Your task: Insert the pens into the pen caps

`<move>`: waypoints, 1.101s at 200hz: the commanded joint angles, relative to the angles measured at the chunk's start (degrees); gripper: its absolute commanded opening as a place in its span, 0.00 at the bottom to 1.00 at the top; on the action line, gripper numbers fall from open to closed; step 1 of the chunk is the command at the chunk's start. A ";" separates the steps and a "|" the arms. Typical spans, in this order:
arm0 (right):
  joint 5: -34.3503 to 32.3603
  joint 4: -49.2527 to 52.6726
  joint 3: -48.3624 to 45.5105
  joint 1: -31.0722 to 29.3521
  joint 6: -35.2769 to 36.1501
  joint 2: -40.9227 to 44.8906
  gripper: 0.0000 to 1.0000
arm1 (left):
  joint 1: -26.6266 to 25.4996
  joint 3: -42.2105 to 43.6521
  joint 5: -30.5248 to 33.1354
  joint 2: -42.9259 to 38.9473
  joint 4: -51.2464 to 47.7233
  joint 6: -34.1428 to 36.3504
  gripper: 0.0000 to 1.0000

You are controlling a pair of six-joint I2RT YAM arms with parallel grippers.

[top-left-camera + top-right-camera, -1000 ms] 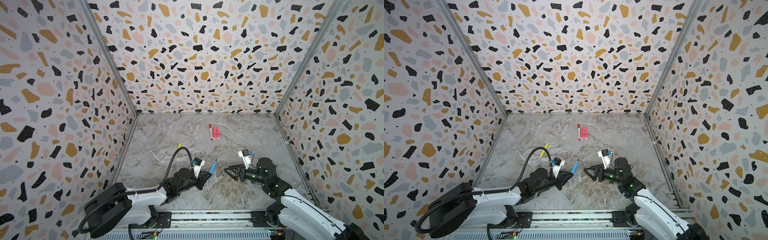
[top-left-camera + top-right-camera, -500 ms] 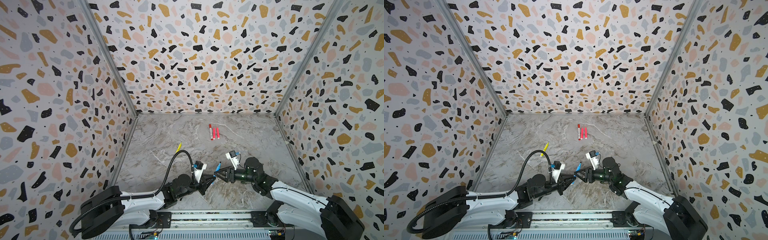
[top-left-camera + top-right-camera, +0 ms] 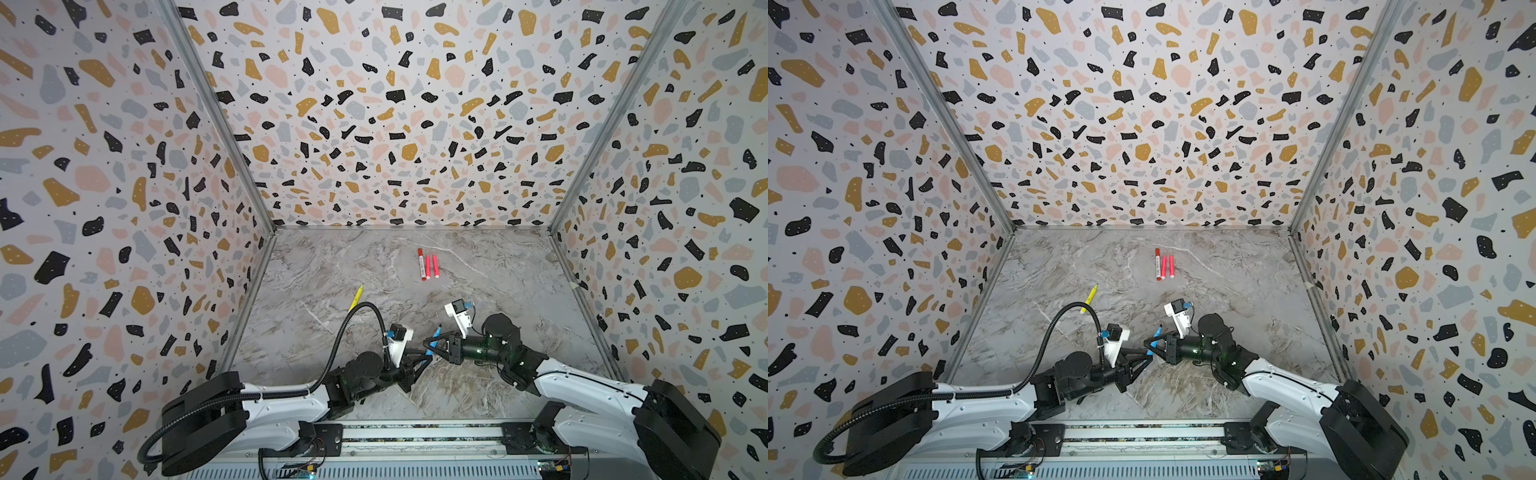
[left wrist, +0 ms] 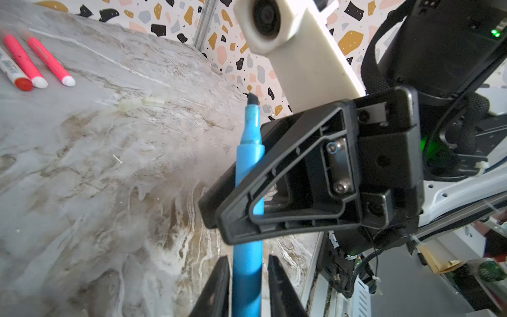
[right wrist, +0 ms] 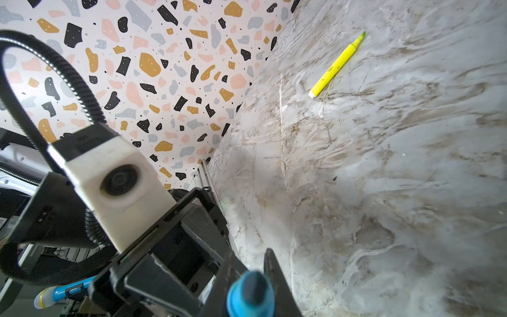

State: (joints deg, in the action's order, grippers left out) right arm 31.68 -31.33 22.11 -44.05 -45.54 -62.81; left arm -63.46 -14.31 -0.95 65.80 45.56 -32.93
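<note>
Blue pen (image 4: pixel 248 164) runs up the frame, uncapped, dark chisel tip (image 4: pixel 252 99) bare. Left claw (image 4: pixel 248 259) fingers (image 4: pixel 216 285) flank the lower barrel, with a thin gap showing beside the pen. Right claw (image 4: pixel 222 219) is clamped across mid-barrel, its white wrist camera (image 4: pixel 274 24) above. On the marble table (image 4: pixel 82 192), well apart from the blue pen, two pinkish-red pens (image 4: pixel 23 59) lie side by side, with a white-bodied pen (image 4: pixel 11 71) with a red end just beside them. A small pale translucent piece (image 4: pixel 142 103) lies on the table between the two groups, too blurred to identify. Terrazzo wall (image 4: pixel 247 63) behind.
</note>
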 commanded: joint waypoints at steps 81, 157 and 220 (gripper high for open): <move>-2.23 5.50 3.97 -2.42 4.58 1.65 0.00 | -0.35 -3.96 -1.59 2.31 -1.60 0.68 0.34; -2.68 5.16 4.33 -3.92 4.85 1.36 0.00 | -0.35 -5.82 -2.04 4.47 -3.26 1.02 0.30; -4.49 6.60 4.26 -4.11 5.07 1.97 0.09 | -0.35 -6.35 5.05 4.39 -8.05 -0.20 0.00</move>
State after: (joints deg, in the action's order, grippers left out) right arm 28.73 -25.96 23.99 -47.79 -41.91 -61.60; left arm -64.03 -19.44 -1.52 70.52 39.51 -31.97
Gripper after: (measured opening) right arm 0.175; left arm 0.152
